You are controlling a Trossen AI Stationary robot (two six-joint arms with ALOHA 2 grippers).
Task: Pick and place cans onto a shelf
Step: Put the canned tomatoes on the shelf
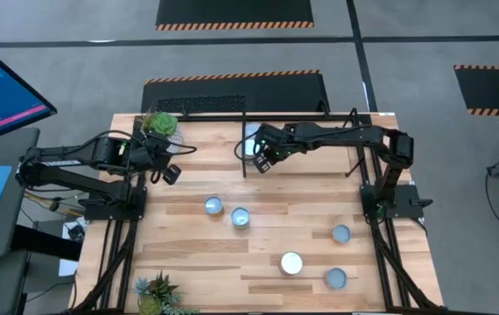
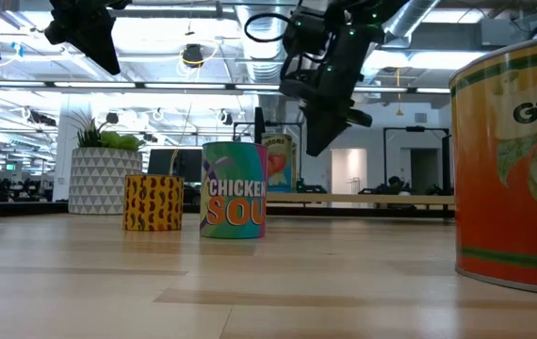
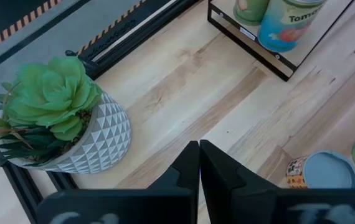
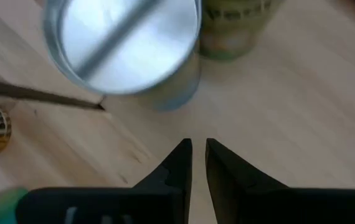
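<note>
The right gripper (image 1: 263, 164) hovered top centre by the shelf (image 1: 354, 144), fingers slightly apart, empty; five cans (image 1: 240, 218) waited lower centre; better descend squarely over one, opening wider.

On the light wooden bench (image 1: 258, 219) in the high view, five silver-topped cans sit in the lower half: two close together near centre (image 1: 214, 206) (image 1: 240, 218), three toward the lower right (image 1: 340, 234) (image 1: 291, 263) (image 1: 335, 278). The black-rod shelf (image 1: 302, 144) spans the upper middle, with a blue-labelled can (image 3: 286, 28) in its left end. A potted green succulent (image 1: 160, 124) stands upper left, another plant (image 1: 158, 293) lower left. The left tool (image 1: 172, 174) hangs below the succulent; the right tool (image 1: 263, 164) hangs over the shelf's left end.
</note>
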